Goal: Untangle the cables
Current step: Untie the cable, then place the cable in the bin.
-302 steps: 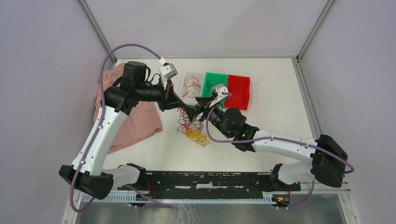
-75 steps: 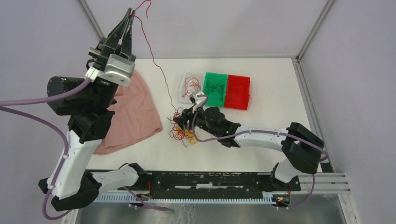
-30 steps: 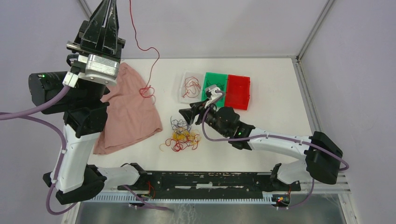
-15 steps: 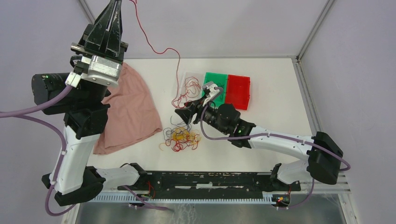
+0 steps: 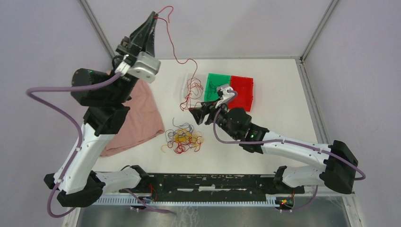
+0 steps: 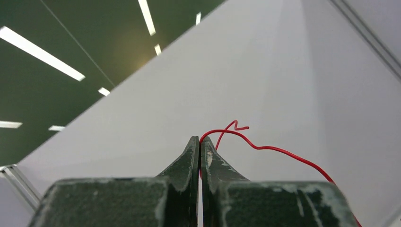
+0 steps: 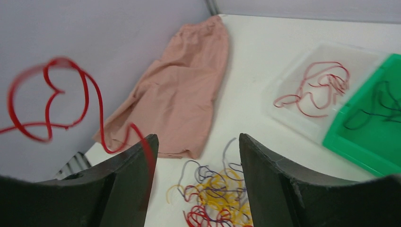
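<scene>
Left wrist: left tool (image 6: 199, 142) clamps red cable (image 6: 265, 148); right tool (image 7: 197, 142) spread

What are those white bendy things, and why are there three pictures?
They are two robot arms bolted to a white table. The big picture looks down from above. The other two come from little cameras on the arms' wrists, so each shows its own fingers. The left gripper is shut on one red wire and holds it high; the wire dangles down near a clear tray. The right gripper is open and holds nothing. On the table lie a pile of red, yellow and dark wires, a pink cloth, a green tray and a red tray.
</scene>
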Tool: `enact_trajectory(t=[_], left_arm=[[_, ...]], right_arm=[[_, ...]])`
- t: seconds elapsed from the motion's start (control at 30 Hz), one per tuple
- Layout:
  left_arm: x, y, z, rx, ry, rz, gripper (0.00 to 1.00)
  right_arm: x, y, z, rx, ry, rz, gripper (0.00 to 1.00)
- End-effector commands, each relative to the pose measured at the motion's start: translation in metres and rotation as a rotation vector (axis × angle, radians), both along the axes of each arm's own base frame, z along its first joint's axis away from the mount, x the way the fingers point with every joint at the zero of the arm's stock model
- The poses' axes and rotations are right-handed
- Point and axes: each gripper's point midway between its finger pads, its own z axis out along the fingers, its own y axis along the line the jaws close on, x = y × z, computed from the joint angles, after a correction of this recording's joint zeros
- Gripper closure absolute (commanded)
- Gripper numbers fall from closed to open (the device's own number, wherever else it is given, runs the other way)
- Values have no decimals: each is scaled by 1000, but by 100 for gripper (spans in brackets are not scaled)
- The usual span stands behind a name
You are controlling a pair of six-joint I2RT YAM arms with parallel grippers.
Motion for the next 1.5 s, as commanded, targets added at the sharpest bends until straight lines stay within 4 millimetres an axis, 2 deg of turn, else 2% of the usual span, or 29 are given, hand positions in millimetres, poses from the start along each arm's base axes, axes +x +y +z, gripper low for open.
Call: enact_trajectory(t=[0.0,0.07,0.13,0.37,0.63,0.9,1.23,1.37,1.47], left_arm=[[58,-10,-57,17,202,110,97],[84,-16,-85,56,291,141,97],[107,-15,-106,82,341,179,97],[167,4,-131,49,414,252,97],[198,-9,-154,72,441,252,97],[235,-5,-185,68,501,290,97],[249,-18,-212,53,596,242,97],[259,-19,-238,69,675,243,97],[263,-20,-272,107,788,234,97]], right_arm=[[27,-48,-23,-103,74,-228,30],[33,-66,-36,-138,119,-296,30],[34,-76,-41,-132,137,-320,31],[41,-99,-57,-199,177,-387,30],[45,-114,-64,-192,194,-434,30],[44,-124,-66,-183,195,-456,30],[45,-129,-67,-171,202,-467,31],[46,-129,-67,-170,204,-470,31],[46,-132,-68,-172,206,-474,31]])
